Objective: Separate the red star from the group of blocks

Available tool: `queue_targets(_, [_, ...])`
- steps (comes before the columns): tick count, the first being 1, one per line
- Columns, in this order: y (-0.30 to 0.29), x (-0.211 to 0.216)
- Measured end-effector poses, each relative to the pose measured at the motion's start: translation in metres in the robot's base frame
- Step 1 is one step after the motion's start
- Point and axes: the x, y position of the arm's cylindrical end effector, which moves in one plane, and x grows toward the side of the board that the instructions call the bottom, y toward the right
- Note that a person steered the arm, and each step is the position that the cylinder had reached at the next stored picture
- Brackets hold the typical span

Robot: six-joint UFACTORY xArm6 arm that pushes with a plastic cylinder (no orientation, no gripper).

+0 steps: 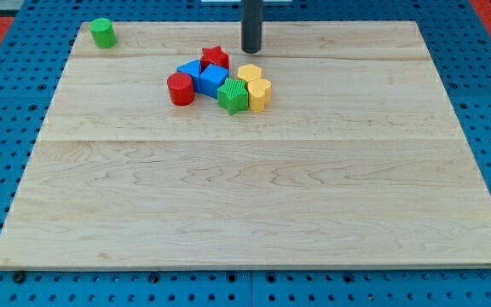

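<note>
A red star (215, 58) sits at the top of a tight group of blocks near the board's upper middle. Below it are a blue block (189, 70) and a blue cube (213, 79), with a red cylinder (180, 89) at the group's left. A green star-like block (233, 95) is at the group's bottom. A yellow block (249, 74) and a yellow heart (260, 92) are at its right. My tip (251, 49) is on the board just right of the red star and above the yellow block, apart from both.
A green cylinder (102, 32) stands alone at the top left corner of the wooden board (254, 188). A blue pegboard (7, 111) surrounds the board.
</note>
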Motion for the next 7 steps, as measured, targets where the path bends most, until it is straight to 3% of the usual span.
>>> queue_targets(1, [-0.057, 0.008])
queue_targets(3, [-0.088, 0.089])
queue_targets(5, [-0.005, 0.011])
queue_targets(6, [0.063, 0.001])
queue_targets(7, [0.088, 0.006])
